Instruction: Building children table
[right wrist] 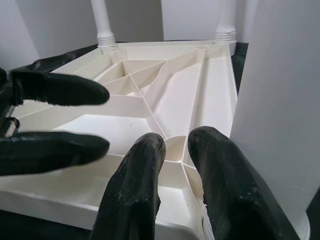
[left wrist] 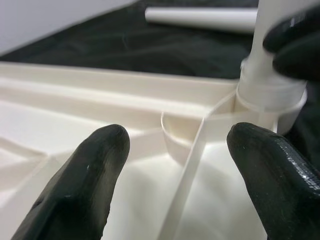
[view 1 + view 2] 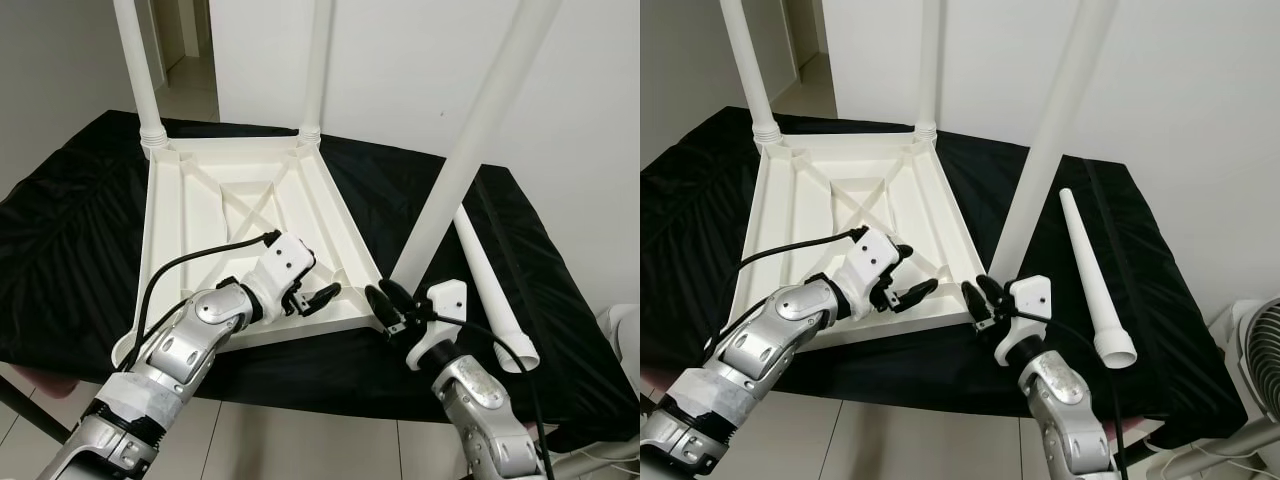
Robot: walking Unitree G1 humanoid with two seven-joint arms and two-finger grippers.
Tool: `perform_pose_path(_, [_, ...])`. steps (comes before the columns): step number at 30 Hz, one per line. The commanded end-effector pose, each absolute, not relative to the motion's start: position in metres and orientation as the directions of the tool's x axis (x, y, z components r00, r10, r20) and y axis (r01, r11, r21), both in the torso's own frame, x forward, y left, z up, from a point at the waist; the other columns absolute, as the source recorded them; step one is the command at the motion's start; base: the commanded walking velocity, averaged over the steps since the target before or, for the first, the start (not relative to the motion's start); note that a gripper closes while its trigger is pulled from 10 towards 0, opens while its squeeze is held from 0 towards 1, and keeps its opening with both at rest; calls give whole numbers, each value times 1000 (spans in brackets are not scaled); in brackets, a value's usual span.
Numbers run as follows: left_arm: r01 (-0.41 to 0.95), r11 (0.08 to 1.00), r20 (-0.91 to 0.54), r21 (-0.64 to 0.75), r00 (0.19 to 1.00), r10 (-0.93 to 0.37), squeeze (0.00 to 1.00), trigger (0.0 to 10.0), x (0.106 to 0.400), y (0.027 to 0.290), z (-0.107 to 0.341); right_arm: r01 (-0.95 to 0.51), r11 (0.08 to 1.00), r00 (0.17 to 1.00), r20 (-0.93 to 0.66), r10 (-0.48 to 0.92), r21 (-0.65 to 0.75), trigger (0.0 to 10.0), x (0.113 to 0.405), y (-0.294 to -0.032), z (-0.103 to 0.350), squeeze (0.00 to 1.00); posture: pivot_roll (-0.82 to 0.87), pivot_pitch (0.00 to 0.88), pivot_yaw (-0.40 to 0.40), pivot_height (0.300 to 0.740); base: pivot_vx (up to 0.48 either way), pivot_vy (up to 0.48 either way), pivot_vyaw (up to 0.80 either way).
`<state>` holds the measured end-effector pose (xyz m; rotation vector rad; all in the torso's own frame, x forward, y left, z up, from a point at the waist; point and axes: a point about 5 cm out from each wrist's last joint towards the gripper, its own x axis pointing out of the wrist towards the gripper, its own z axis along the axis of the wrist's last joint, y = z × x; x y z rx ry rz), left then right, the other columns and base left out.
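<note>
The white tabletop (image 3: 250, 230) lies upside down on the black-draped counter (image 3: 70, 220), ribs facing up; that is our landmark. Three legs stand in its corner sockets: two at the far corners, leg one (image 3: 135, 60) and leg two (image 3: 318, 60), and a third leg (image 3: 470, 140) rising tilted from the near corner on the robot's right. A fourth leg (image 3: 1092, 285) lies loose on the cloth just off the tabletop's right side; so one tabletop, three legs fitted, one waiting.

The left end effector (image 3: 312, 298) hovers over the tabletop's near edge, fingers (image 2: 80, 185) spread wide and holding nothing; the right end effector (image 3: 388, 306) sits at the base of the third leg, its fingers (image 1: 137, 185) narrow and close together, gripping nothing that I can see.

That third leg leans, so the step in hand looks like seating it properly; best done by bracing the tabletop with the left while the right squares the leg upright and presses or twists it fully into its socket; pushing off-axis risks it jamming or popping out.
</note>
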<state>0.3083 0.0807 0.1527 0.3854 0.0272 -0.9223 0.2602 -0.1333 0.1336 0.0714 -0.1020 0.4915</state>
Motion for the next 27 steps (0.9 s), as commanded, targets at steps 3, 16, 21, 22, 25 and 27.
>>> perform_pose_path(3, [717, 607, -186, 341, 685, -705, 0, 10000, 312, 81, 149, -459, 887, 886, 98, 453, 51, 10000, 263, -141, 130, 0, -54, 0, -87, 740, 0, 0, 0])
perform_pose_path(16, [647, 684, -390, 336, 757, -525, 0, 10000, 326, 99, 121, -382, 923, 921, 101, 377, 40, 10000, 272, -160, 131, 0, -59, 0, -87, 740, 0, 0, 0])
perform_pose_path(21, [611, 715, -422, 339, 778, -465, 0, 10000, 332, 105, 117, -404, 914, 911, 115, 397, 45, 10000, 272, -156, 133, 0, -62, 0, -81, 740, 0, 0, 0])
perform_pose_path(22, [594, 732, -431, 332, 786, -442, 0, 10000, 334, 106, 116, -405, 913, 910, 116, 398, 48, 10000, 271, -155, 133, 0, -62, 0, -79, 740, 0, 0, 0])
perform_pose_path(25, [571, 751, -443, 331, 797, -411, 0, 10000, 337, 108, 115, -403, 914, 911, 116, 396, 49, 10000, 271, -155, 133, 0, -64, 0, -77, 740, 0, 0, 0])
perform_pose_path(27, [536, 782, -475, 319, 804, -357, 0, 10000, 342, 110, 112, -399, 915, 913, 118, 391, 55, 10000, 270, -152, 132, 0, -68, 0, -74, 740, 0, 0, 0])
